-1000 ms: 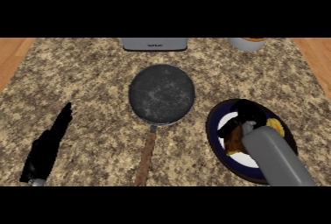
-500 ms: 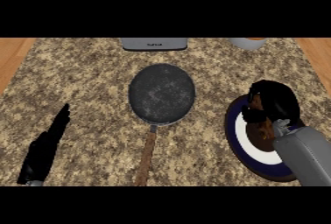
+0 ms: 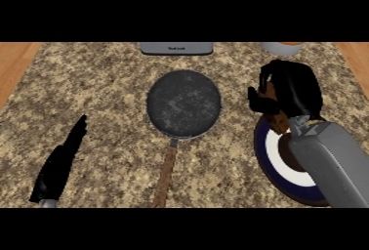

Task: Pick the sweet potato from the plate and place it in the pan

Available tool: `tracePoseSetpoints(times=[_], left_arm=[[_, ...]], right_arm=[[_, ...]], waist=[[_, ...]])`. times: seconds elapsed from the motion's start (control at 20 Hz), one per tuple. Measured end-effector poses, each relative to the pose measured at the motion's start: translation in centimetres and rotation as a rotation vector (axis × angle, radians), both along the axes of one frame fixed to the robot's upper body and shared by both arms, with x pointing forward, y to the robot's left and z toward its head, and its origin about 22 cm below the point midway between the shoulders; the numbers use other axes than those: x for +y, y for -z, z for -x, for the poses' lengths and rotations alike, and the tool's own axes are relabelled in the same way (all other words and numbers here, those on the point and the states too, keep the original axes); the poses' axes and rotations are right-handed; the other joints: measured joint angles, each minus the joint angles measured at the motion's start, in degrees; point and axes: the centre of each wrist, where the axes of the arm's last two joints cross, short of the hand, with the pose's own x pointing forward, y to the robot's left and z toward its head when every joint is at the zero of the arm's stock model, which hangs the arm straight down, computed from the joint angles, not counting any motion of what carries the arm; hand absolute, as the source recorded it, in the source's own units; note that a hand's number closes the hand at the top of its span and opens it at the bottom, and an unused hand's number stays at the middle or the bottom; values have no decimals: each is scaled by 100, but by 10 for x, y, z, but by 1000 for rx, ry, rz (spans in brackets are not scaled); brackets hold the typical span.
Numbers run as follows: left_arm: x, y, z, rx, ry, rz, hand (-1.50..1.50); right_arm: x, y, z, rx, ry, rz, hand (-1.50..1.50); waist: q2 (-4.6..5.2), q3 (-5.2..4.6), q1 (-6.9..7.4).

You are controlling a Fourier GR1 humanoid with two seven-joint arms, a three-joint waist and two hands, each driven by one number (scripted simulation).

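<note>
the right hand (image 3: 290, 92) is curled around the sweet potato (image 3: 273, 110), held above the plate's (image 3: 265, 146) far rim, right of the pan (image 3: 183, 103). it could slip onto the tabletop (image 3: 108, 83) in transit. left hand (image 3: 61, 163) rests open.

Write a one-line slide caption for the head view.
Right hand, fingers curled round the sweet potato, lifts it off the plate beside the pan.

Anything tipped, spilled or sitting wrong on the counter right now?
Nothing stands out. The pan lies flat with nothing in it, handle toward the robot. The right hand is curled round the sweet potato, just beyond the plate, which sits flat. The left hand rests open at the left.
</note>
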Motion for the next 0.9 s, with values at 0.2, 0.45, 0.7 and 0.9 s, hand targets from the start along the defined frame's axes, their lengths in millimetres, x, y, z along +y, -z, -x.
tracePoseSetpoints(times=[0.2,0.45,0.7,0.9], left_arm=[[-2,2,-2,-6,6,-4,0],[5,-1,-9,-11,11,-4,0],[4,-7,-12,-16,26,0,0],[-2,-7,-14,-22,48,5,0]], right_arm=[[31,-5,-23,12,-51,-80,150],[72,1,-50,57,-89,-163,150],[99,20,-74,124,-109,-223,150],[111,37,-84,187,-98,-200,150]], waist=[[20,1,61],[41,1,117],[72,2,203],[114,2,329]])
